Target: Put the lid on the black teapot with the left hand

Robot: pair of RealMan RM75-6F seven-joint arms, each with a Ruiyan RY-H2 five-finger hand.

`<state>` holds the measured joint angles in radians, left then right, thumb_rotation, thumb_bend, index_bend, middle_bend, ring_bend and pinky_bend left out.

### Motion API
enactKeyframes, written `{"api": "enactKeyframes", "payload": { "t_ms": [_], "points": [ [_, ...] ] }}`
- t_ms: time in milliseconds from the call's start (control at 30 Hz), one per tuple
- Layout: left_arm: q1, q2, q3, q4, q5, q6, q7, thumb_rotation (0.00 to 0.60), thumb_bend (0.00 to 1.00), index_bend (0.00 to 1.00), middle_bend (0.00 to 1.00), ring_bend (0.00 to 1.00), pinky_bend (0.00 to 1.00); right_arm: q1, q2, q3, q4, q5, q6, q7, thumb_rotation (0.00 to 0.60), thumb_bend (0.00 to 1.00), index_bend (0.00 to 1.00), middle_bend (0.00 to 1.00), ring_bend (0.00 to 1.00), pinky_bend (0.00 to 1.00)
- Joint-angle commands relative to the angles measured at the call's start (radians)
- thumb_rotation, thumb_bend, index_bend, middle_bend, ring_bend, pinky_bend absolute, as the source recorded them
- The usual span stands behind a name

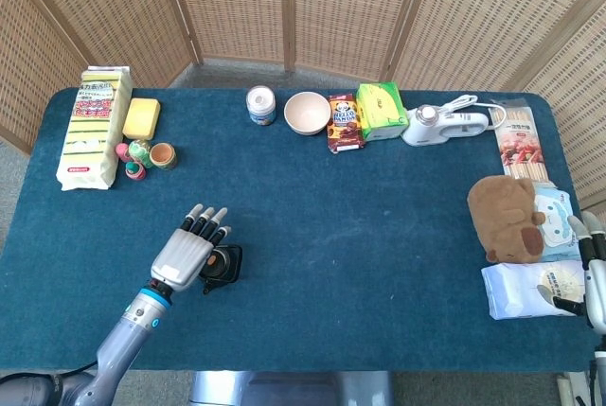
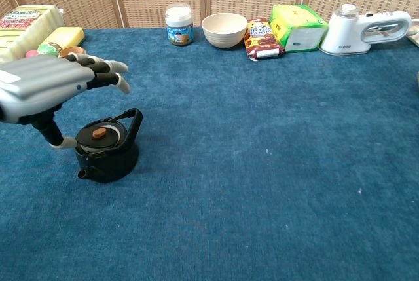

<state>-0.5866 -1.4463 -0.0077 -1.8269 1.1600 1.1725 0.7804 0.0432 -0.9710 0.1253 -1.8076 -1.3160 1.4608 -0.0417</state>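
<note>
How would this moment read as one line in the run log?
lid: on black teapot | left robot hand: open, above teapot, holding nothing | right robot hand: at table edge

The teapot (image 2: 107, 158) is black, its lid (image 2: 99, 135) black with a small orange-brown knob. The left hand (image 2: 46, 86) is silver-grey with black fingers. The desk (image 2: 262, 163) is deep blue. A cream bowl (image 2: 224, 29) stands by a green box (image 2: 298, 27).

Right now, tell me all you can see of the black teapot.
The black teapot is small, squat and dark, standing upright on the blue cloth near the table's left front. Its arched handle leans right, a short spout points front-left. The lid with a brown knob lies on its opening. The left hand hovers above, fingers spread.
</note>
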Motion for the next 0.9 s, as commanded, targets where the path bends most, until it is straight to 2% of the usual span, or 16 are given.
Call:
{"api": "enactKeyframes", "payload": {
  "t_ms": [33, 267, 633, 900],
  "points": [
    [0.008, 0.035, 0.0, -0.044, 0.014, 0.018, -0.007, 0.6, 0.18, 0.16, 0.0, 0.0, 0.0, 0.0, 0.0, -0.001, 0.0, -0.001, -0.001, -0.001, 0.6, 0.17, 0.02, 0.0, 0.0, 0.0],
    [0.008, 0.054, -0.009, -0.077, 0.028, 0.028, -0.011, 0.6, 0.18, 0.16, 0.0, 0.0, 0.0, 0.001, -0.001, -0.001, -0.001, -0.001, -0.001, -0.002, 0.6, 0.17, 0.02, 0.0, 0.0, 0.0],
    [-0.02, -0.028, -0.024, 0.005, -0.004, -0.005, 0.018, 0.6, 0.18, 0.16, 0.0, 0.0, 0.0, 0.001, 0.003, 0.001, 0.001, 0.002, -0.004, 0.007, 0.6, 0.17, 0.02, 0.0, 0.0, 0.0],
    [-0.011, -0.021, -0.011, -0.005, -0.004, 0.006, 0.026, 0.6, 0.18, 0.16, 0.0, 0.0, 0.0, 0.001, 0.004, 0.001, 0.001, 0.0, -0.004, 0.01, 0.6, 0.17, 0.02, 0.0, 0.0, 0.0]
  ]
}}
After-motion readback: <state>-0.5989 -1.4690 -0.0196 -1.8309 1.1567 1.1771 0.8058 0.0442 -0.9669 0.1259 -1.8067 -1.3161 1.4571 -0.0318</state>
